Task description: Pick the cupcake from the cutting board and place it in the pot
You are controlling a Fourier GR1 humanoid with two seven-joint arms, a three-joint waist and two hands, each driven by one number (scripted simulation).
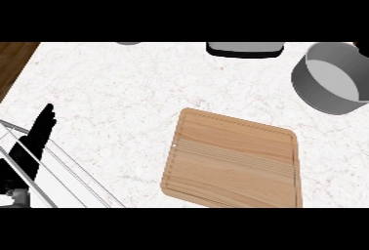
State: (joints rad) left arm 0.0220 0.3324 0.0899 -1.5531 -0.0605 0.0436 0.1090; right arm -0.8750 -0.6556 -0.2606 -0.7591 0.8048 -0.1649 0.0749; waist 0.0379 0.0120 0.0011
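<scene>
Pale wood, the cutting board (234, 163) lies on the white marbled counter (115, 93) with nothing showing on its top; no cupcake is visible. The grey pot (328, 80) stands well apart at the upper right (partly cut by the edge). The left hand (34, 139) rests at the left edge, fingers straight and upward, beside a wire rack (69, 178). A dark tray-like object (245, 49) sits at the top.

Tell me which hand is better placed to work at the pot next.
The right hand. The left hand shows, open and resting at the left edge, far from the pot at upper right. The right hand is partly in view, and the pot is on its side.
</scene>
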